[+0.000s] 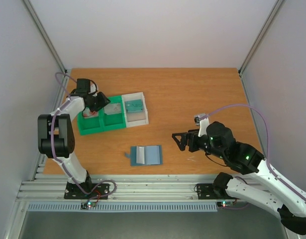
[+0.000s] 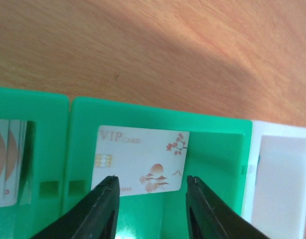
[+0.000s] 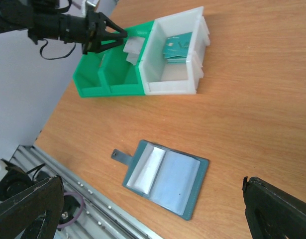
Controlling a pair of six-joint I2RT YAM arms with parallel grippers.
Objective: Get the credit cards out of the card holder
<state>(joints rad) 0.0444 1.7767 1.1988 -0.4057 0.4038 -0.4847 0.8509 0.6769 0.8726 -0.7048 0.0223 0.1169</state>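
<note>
Fig. — Card transfer at the tray. My left hand (image 2: pixel 152 181) hangs part-open and empty above the green tray (image 2: pixel 212 124), over the compartment next to the white bin (image 2: pixel 282 164), both fingers well above a white card (image 2: pixel 140 158) that leans against the far wall. More cards (image 2: pixel 11 159) stand in the neighbouring compartment, and a teal card (image 3: pixel 175 46) lies in the bin. Risk one: a finger that dips too low may snag the leaning card's lower edge and tip it over or drag it out, or strike the tray wall and shift the whole tray. The card holder (image 3: pixel 167 177) lies unfolded on the surface (image 3: pixel 252 119), well apart from the tray, and my right hand (image 1: pixel 178 142) hovers just to its right, spread wide and gripping nothing. Risk two: the holder is flat, likely light, and pinned by nothing, so a pull on a card would probably slide it rather than free the card. A pale strip (image 3: pixel 145 170) shows in its left panel (card or bare pocket lining, I cannot tell), so calling the holder emptied could leave a card behind.
</note>
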